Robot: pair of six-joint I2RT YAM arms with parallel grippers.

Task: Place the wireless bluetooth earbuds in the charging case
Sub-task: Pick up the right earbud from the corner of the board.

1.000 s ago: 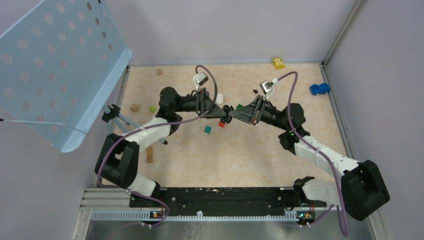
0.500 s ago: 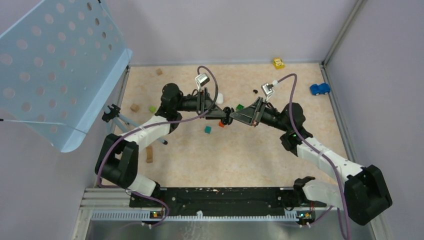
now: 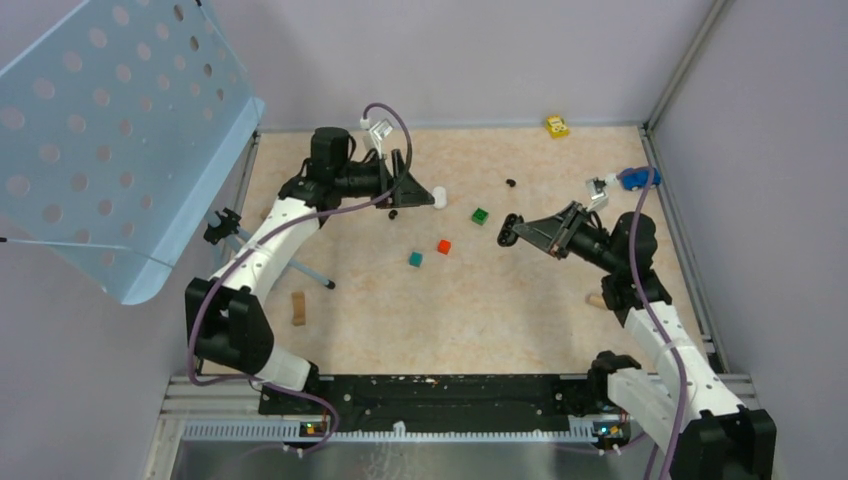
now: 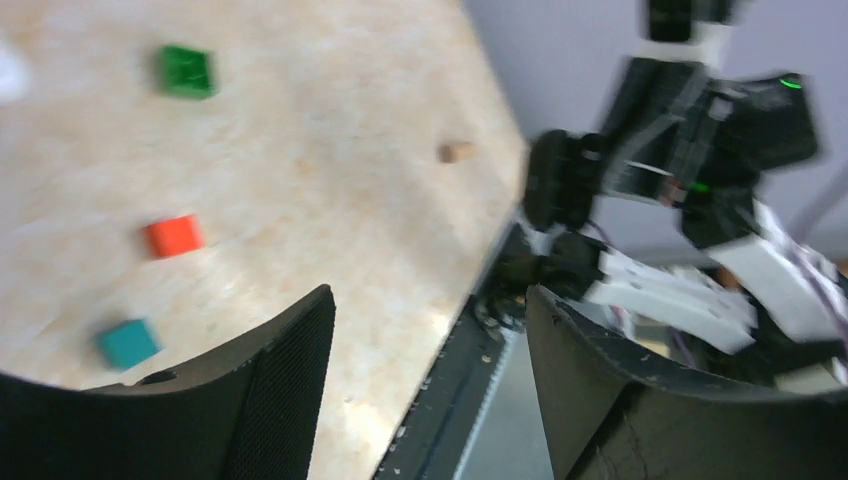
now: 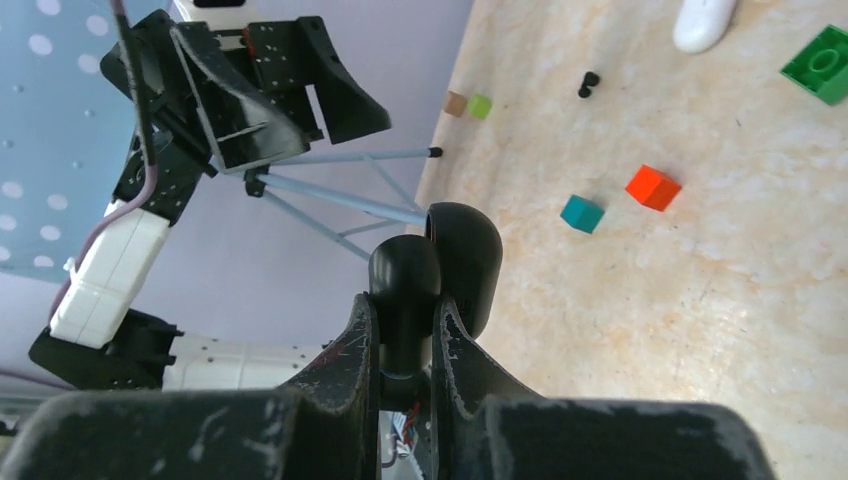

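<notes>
Black charging case [image 5: 465,250] is being pinched by the outstretched right gripper [image 3: 515,230] at centre right of the top view, while the left gripper [image 3: 428,196] is being held spread at upper centre.

Right gripper [image 5: 405,335] clamps a black charging case [image 5: 465,260] between its two scuffed fingers, with the case's two rounded halves standing slightly apart above the fingertips. Beyond it, on the mottled beige table [image 5: 700,330], a red cube [image 5: 652,187] and a teal cube [image 5: 582,213] lie near each other. A small black earbud [image 5: 589,84] sits farther off, a green studded brick [image 5: 823,63] lies at the right edge, and a white rounded object [image 5: 705,22] is cut by the top edge. At upper left, the left arm [image 5: 215,120] reaches out in front of a perforated blue panel [image 5: 40,120].
</notes>
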